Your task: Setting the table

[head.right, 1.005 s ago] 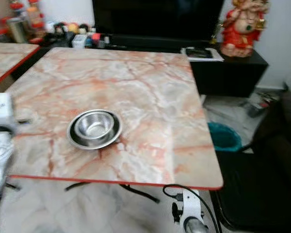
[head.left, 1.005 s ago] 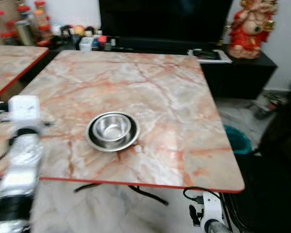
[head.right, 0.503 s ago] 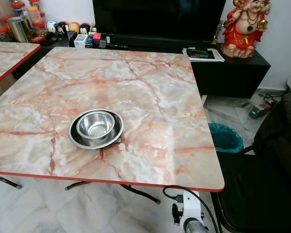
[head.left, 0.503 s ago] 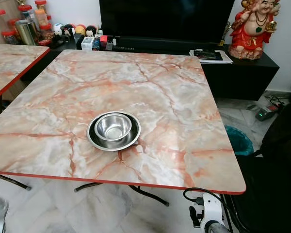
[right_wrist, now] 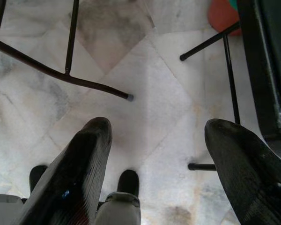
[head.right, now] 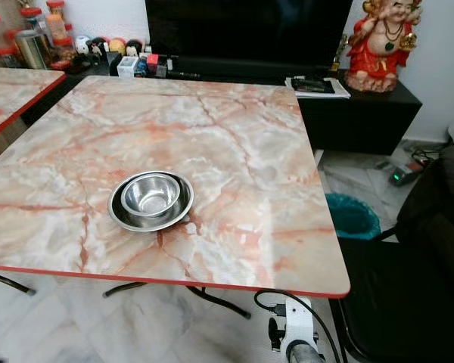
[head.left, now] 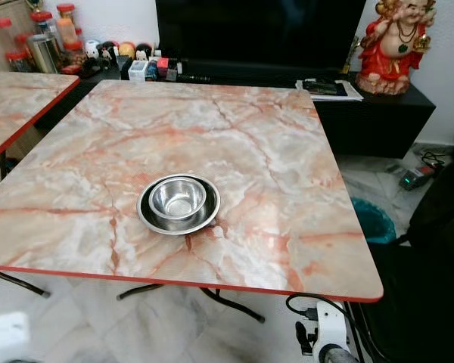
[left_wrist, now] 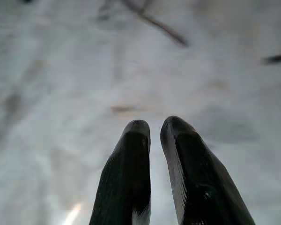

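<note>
**Q:** Where is the tableware?

**A:** A small steel bowl (head.left: 178,200) sits inside a shallow steel plate (head.left: 153,221), a little toward the robot's left on the near half of a square marble-patterned table (head.left: 272,144) with a red edge. Nothing else lies on the tabletop.

**Q:** How would those pieces handle?

**A:** Judging by the thin polished metal, both look light, rigid and not breakable, but slick. The bowl would probably slide on the plate if pushed. The raised rim of the bowl seems the best place to pinch, one finger inside and one outside. The plate lies low, so only its outer lip offers a hold.

**Q:** What are the arms doing?

**A:** Both hang low, below the table's edge and well apart from the dishes. The left gripper (left_wrist: 154,129) points down at pale marble floor, its two black fingers nearly together with only a thin slit between the tips, holding nothing. The right gripper (right_wrist: 171,140) also faces the floor, near the dark metal table legs (right_wrist: 61,75), its fingers spread wide and empty.
</note>
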Motion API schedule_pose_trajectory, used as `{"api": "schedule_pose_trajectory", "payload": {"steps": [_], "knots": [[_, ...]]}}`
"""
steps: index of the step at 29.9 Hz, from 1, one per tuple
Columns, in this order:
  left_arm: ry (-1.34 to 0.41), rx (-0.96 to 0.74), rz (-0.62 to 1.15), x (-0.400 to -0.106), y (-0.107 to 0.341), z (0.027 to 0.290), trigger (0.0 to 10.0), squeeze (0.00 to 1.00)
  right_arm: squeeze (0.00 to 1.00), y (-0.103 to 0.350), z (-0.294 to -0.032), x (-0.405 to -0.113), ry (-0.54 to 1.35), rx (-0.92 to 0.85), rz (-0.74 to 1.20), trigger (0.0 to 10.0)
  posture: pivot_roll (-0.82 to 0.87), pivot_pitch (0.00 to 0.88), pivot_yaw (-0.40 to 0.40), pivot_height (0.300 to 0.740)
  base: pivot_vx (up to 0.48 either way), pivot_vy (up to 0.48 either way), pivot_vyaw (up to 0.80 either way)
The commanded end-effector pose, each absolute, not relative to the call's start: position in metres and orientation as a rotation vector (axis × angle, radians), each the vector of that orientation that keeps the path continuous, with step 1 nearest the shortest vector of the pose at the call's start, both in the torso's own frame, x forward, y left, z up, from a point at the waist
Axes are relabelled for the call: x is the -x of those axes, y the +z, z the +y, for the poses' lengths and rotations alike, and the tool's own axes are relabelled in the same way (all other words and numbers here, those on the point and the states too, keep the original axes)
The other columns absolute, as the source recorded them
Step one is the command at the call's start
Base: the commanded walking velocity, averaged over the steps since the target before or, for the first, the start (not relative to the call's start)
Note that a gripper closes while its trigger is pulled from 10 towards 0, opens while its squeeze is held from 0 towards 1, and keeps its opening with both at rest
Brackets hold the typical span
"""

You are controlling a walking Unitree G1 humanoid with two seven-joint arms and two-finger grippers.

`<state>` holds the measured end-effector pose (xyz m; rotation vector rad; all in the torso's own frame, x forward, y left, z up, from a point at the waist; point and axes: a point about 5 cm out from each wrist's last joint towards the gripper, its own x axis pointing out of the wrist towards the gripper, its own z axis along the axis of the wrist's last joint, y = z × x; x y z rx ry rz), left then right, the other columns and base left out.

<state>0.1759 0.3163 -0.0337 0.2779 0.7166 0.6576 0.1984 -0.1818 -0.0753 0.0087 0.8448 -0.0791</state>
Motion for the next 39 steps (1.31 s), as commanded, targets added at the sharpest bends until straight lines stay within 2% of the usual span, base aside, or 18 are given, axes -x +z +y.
{"api": "schedule_pose_trajectory", "payload": {"steps": [1, 2, 3, 7, 16, 22, 31, 39], "knots": [[0.486, -0.177, 0.7, -0.192, -0.041, 0.289, 10.0, 0.0, 0.0, -0.075, -0.185, -0.198, -0.09, -0.006, 0.855, 10.0, 0.06, 0.0, -0.023, 0.714, 0.0, 0.0, 0.0], [0.401, -0.157, 0.726, -0.194, -0.047, 0.274, 10.0, 0.0, 0.0, -0.075, -0.186, -0.198, -0.09, -0.004, 0.857, 10.0, 0.05, 0.0, -0.026, 0.714, 0.0, 0.0, 0.0], [0.401, -0.157, 0.726, -0.194, -0.047, 0.274, 10.0, 0.0, 0.0, -0.075, -0.186, -0.198, -0.09, -0.004, 0.857, 10.0, 0.05, 0.0, -0.026, 0.714, 0.0, 0.0, 0.0], [0.237, -0.085, 0.764, -0.195, -0.061, 0.242, 10.0, 0.0, 0.0, -0.075, -0.19, -0.197, -0.095, 0.0, 0.858, 10.0, 0.03, 0.0, -0.021, 0.714, 0.0, 0.0, 0.0], [0.091, -0.006, 0.82, -0.192, -0.072, 0.212, 10.0, 0.0, 0.0, -0.078, -0.195, -0.192, -0.093, 0.014, 0.893, 10.0, 0.01, 0.0, -0.02, 0.714, 0.0, 0.0, 0.0], [0.035, -0.059, 0.846, -0.191, -0.075, 0.204, 10.0, 0.0, 0.0, -0.079, -0.194, -0.191, -0.076, 0.011, 0.904, 10.0, 0.01, 0.0, -0.026, 0.714, 0.0, 0.0, 0.0], [0.08, -0.006, 0.85, -0.184, -0.078, 0.205, 10.0, 0.0, 0.0, -0.078, -0.194, -0.192, -0.085, -0.002, 0.894, 10.0, -0.04, 0.0, -0.002, 0.714, 0.0, 0.0, 0.0], [0.079, -0.025, 0.879, -0.177, -0.081, 0.206, 10.0, 0.0, 0.0, -0.079, -0.193, -0.189, -0.082, -0.005, 0.903, 10.0, -0.03, 0.0, -0.003, 0.714, 0.0, 0.0, 0.0]]}}
